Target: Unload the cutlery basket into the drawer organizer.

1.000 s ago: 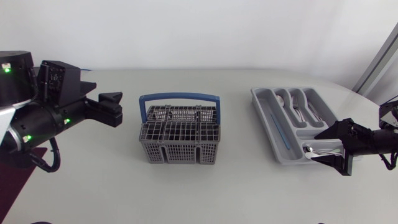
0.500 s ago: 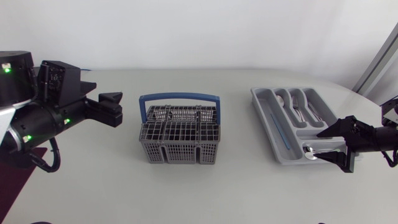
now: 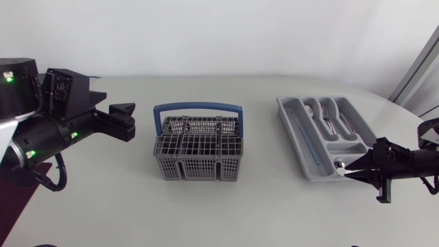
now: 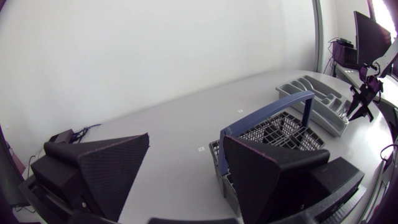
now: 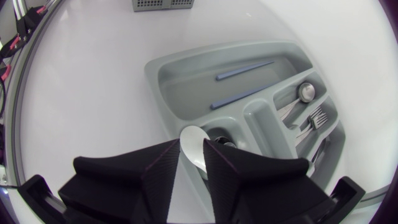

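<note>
The grey cutlery basket (image 3: pixel 199 156) with its blue handle stands mid-table; no cutlery shows above its rim. Right of it lies the grey drawer organizer (image 3: pixel 291 123), its rim (image 5: pixel 155 81) just ahead of my right gripper. A spoon (image 5: pixel 194 155) rests in the organizer's nearest compartment (image 3: pixel 341 165). My right gripper (image 3: pixel 348 170) hovers at that end, right at the spoon. Its fingers (image 5: pixel 134 171) stand a narrow gap apart, and the spoon's bowl is between them. My left gripper (image 3: pixel 127 120) hangs wide open and empty, left of the basket (image 4: pixel 273 127).
Spoons and forks (image 3: pixel 330 118) fill the organizer's far compartments, and two blue sticks (image 3: pixel 309 143) lie in its long one. The table's right edge runs close behind my right arm. Bare tabletop stretches between basket and organizer.
My right gripper has been closing on the spoon in the organizer, and its fingers have come nearly together. The left arm has not moved.
</note>
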Controlling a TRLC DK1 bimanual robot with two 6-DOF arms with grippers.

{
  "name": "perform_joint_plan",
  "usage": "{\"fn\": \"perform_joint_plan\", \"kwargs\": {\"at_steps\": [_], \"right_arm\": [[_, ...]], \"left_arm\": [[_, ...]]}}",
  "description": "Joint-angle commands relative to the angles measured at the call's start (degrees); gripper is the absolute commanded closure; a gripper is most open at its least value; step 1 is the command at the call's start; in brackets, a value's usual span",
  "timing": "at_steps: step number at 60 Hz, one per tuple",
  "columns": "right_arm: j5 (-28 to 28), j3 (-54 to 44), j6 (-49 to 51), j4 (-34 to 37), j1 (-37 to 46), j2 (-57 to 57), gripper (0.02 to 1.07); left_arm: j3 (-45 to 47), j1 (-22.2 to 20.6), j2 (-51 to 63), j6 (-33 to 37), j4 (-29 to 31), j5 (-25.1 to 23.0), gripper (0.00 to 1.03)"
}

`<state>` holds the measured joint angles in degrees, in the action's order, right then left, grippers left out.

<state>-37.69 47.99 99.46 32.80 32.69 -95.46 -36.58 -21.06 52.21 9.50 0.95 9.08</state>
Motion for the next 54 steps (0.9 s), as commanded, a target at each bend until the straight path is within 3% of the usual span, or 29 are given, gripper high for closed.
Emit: {"fn": "perform_joint_plan", "kwargs": {"at_steps": [1, 54], "right_arm": [[-0.01, -1.32, 1.70, 0.60, 0.10, 0.36, 0.95], [0.60, -2.55, 3.37, 1.31, -0.61, -2.98, 0.98]], "left_arm": [[1.60, -0.03, -0.53, 0.52, -0.51, 0.06, 0.04], [1.60, -0.56, -0.70, 0.35, -0.42, 0.06, 0.04]]}}
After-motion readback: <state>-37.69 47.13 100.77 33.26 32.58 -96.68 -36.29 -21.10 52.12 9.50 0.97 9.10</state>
